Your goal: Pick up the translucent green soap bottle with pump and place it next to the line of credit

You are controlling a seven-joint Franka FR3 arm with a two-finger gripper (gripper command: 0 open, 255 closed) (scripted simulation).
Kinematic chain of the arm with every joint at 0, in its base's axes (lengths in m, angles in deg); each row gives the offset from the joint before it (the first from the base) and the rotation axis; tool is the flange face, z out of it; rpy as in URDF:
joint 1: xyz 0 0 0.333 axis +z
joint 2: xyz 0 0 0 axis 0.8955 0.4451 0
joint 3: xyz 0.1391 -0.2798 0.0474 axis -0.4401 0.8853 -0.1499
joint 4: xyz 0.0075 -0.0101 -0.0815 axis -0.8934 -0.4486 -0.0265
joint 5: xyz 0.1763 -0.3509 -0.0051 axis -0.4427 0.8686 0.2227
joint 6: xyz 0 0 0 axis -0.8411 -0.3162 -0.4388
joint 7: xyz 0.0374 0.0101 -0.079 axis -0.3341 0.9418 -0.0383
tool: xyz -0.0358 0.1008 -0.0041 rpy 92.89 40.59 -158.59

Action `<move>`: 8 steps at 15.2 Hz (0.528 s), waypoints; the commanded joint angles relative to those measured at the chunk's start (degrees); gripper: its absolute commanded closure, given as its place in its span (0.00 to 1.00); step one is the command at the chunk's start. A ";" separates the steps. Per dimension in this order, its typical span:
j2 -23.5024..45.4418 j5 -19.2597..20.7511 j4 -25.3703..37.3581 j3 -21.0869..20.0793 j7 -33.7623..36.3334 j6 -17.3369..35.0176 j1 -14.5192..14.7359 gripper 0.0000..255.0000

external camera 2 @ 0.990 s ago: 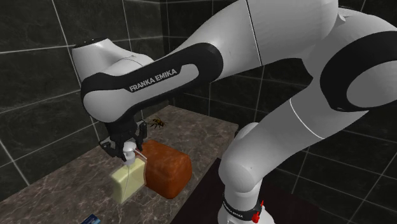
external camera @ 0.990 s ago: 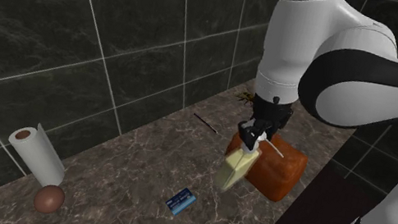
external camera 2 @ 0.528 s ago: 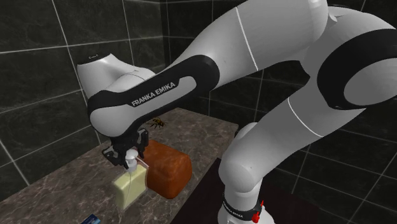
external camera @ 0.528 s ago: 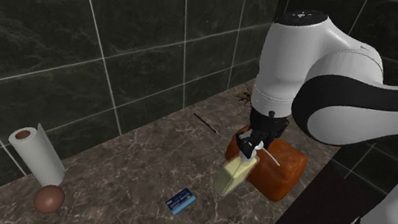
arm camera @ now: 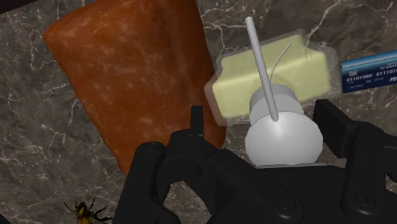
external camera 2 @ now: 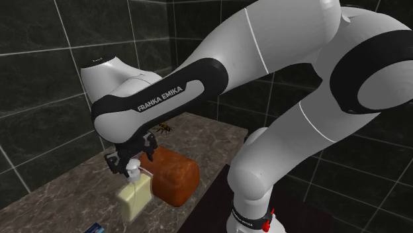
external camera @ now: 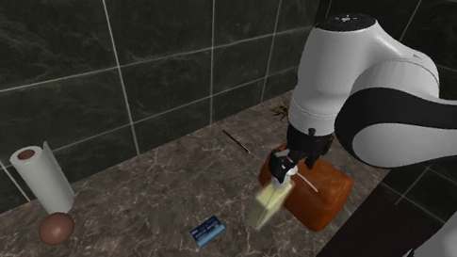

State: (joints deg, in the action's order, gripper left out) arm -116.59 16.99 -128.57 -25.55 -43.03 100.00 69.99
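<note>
The pale yellow-green soap bottle (external camera: 266, 204) (external camera 2: 134, 198) with a white pump (arm camera: 283, 137) stands on the dark marble counter, right against a brown loaf-shaped block (external camera: 321, 194) (external camera 2: 175, 175) (arm camera: 133, 70). A small blue card (external camera: 208, 231) (external camera 2: 94, 228) (arm camera: 369, 70) lies flat a short way from the bottle, on the side away from the block. My gripper (external camera: 285, 166) (external camera 2: 134, 159) (arm camera: 264, 124) hovers at the pump, open, with one finger on each side of the pump head. The left finger stands clear of the pump; the right one is very close to it.
A paper towel roll (external camera: 42, 176) and a brown ball (external camera: 57, 229) stand at the shoulder view's lower left. A bee-like figure (external camera 2: 162, 128) (arm camera: 86, 210) sits behind the block near the tiled wall. A thin stick (external camera: 236, 139) lies by the wall. The counter edge runs beside the block.
The fingers, shut on the pump before, have spread apart. The bottle was lowered a little and now stands on the counter by itself.
</note>
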 commanded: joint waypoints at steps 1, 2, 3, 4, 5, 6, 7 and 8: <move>0.00 0.00 0.00 0.00 0.00 0.00 0.00 0.00; 0.00 0.00 0.00 0.00 0.00 0.00 0.00 0.00; 0.00 0.00 0.00 0.00 0.00 0.00 0.00 0.00; 0.00 0.00 0.00 0.00 0.00 0.00 0.00 0.00; -0.70 0.07 1.50 0.36 -0.07 -2.18 0.09 0.00; -1.29 0.17 3.07 0.69 -0.12 -4.31 0.15 0.00; -1.76 0.28 4.69 0.99 -0.15 -6.39 0.18 0.00; -2.06 0.38 6.02 1.22 -0.17 -8.01 0.18 0.00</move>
State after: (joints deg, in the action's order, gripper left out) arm -118.07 17.54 -123.59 -24.31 -43.50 93.70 69.88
